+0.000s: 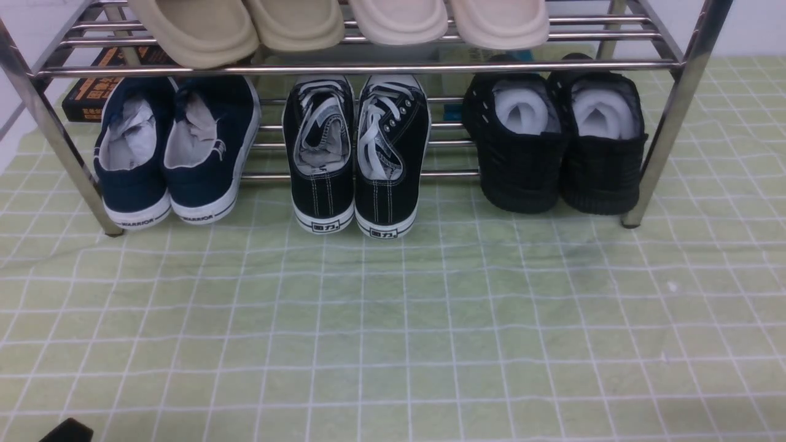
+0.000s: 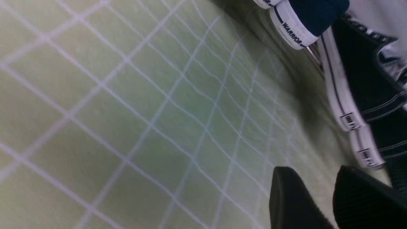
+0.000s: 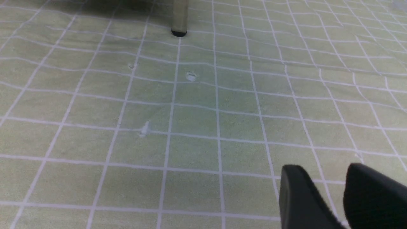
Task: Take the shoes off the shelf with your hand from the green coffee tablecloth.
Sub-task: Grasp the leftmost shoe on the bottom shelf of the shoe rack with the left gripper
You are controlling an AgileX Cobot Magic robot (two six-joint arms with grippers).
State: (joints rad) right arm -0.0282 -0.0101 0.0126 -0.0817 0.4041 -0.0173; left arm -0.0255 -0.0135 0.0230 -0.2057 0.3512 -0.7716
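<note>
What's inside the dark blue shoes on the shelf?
Crumpled white paper is stuffed into both dark blue shoes, over a light grey lining. How far it reaches into the toes is hidden by the shoe tops.

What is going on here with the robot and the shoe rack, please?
Nothing is held yet. The navy shoes sit at the left end of the shelf, on its lower tier, heels jutting out over the green tablecloth. The left gripper is open above the cloth, short of them; the right gripper is open too, over bare cloth.

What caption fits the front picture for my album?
Navy shoes, laced sneakers and black knit shoes line the chrome shelf on a green tablecloth.
</note>
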